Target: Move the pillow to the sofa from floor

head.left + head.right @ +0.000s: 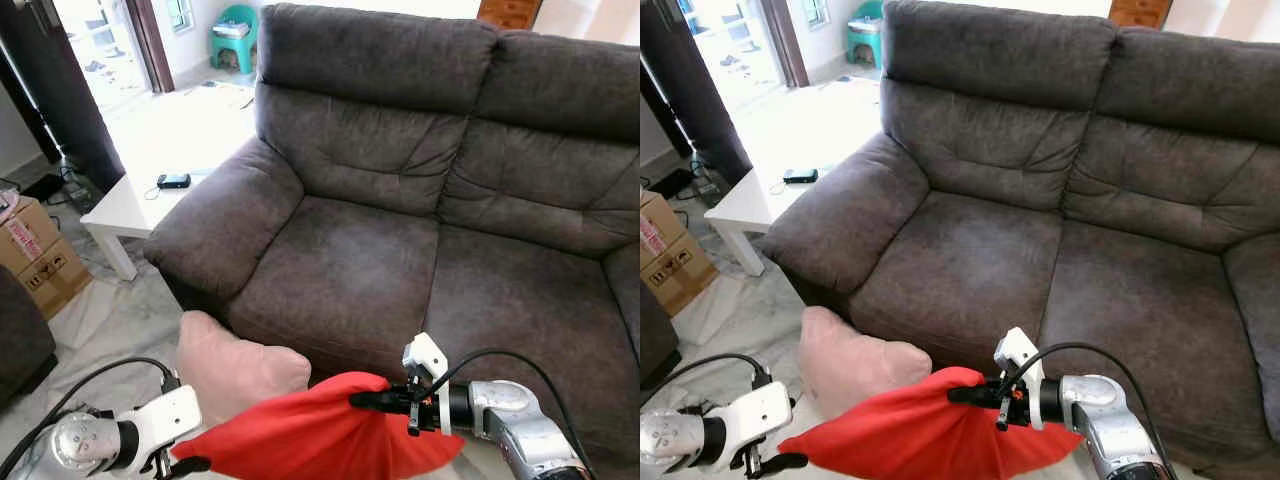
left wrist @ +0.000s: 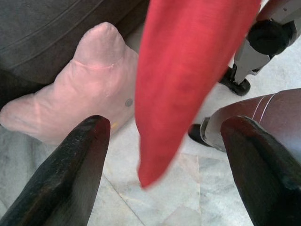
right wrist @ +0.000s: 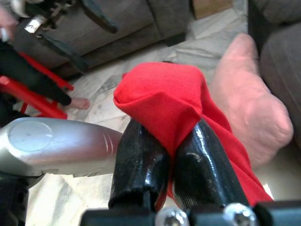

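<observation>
You have 2 pillows: a pink one (image 1: 235, 368) on the floor against the sofa (image 1: 420, 230) front, and a red one (image 1: 310, 435) lifted off the floor before it. Left gripper (image 2: 162, 141) gapes wide, holding nothing, beside the red corner. Right gripper (image 1: 362, 400) pinches the red top. Both seat cushions lie bare ahead.
</observation>
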Robot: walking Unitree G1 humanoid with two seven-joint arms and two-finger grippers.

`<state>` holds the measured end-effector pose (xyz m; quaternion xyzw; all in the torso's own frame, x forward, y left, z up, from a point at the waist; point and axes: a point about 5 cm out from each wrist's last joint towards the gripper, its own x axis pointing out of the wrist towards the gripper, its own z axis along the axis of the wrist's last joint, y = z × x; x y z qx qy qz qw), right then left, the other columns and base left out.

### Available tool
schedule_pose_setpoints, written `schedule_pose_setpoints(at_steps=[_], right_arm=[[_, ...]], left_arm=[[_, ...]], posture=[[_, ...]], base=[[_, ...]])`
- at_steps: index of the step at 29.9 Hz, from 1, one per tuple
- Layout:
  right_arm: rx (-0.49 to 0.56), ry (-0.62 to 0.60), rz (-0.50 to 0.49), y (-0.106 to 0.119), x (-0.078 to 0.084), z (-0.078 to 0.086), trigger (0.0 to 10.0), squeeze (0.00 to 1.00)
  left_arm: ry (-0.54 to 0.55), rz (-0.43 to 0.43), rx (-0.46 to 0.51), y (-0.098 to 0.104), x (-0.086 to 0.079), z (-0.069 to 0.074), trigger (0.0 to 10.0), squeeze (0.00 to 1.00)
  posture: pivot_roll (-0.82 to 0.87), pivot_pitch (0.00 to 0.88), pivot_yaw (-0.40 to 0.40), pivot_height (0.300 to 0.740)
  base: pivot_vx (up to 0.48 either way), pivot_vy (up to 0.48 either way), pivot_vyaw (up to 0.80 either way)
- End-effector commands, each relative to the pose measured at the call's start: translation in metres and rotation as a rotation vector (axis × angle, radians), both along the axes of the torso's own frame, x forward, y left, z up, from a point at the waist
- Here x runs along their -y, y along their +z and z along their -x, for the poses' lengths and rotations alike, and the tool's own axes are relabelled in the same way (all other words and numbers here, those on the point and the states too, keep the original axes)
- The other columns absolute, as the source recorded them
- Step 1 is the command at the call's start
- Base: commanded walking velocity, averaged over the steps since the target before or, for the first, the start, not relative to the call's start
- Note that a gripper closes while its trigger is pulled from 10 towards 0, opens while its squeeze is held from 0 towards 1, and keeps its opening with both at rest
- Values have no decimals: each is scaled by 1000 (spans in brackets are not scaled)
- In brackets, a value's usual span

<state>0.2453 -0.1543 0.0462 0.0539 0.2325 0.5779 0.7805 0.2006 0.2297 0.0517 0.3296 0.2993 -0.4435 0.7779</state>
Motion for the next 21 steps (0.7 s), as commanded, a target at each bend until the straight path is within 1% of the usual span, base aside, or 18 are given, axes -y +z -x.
schedule_pose_setpoints(at_steps=[1, 4, 6, 7, 11, 14, 18, 21], right_arm=[[94, 68, -86, 23, -8, -5, 10000, 0], [93, 88, -95, 25, -9, -3, 10000, 0], [101, 111, -105, 28, -9, -2, 10000, 0], [105, 116, -109, 30, -10, -2, 10000, 0], [115, 120, -115, 33, -11, -3, 10000, 0], [113, 121, -114, 33, -13, -4, 10000, 0], [107, 123, -113, 32, -13, -3, 10000, 0], [104, 122, -112, 32, -13, -3, 10000, 0]], left_arm=[[-14, 2, 4, -3, 1, 1, 10000, 0], [-24, -7, -9, -6, -1, 2, 10000, 0], [-50, -54, -20, -12, -5, 5, 10000, 0], [-53, -60, -20, -13, -5, 5, 10000, 0], [-55, -44, -32, -18, -4, 6, 10000, 0], [-82, -51, -38, -21, -2, 8, 10000, 0], [-97, 5, -37, -16, 4, 9, 10000, 0], [-120, -6, -50, -15, 4, 11, 10000, 0]], posture=[[108, 0, -26, 740], [108, 0, -27, 740], [108, 0, -27, 740], [107, 0, -26, 740], [106, 0, -29, 740], [107, 0, -31, 740], [109, 0, -33, 740], [109, 0, -34, 740]], base=[[0, 0, 0], [0, 0, 0], [0, 0, 0], [0, 0, 0], [0, 0, 0], [0, 0, 0], [0, 0, 0], [0, 0, 0]])
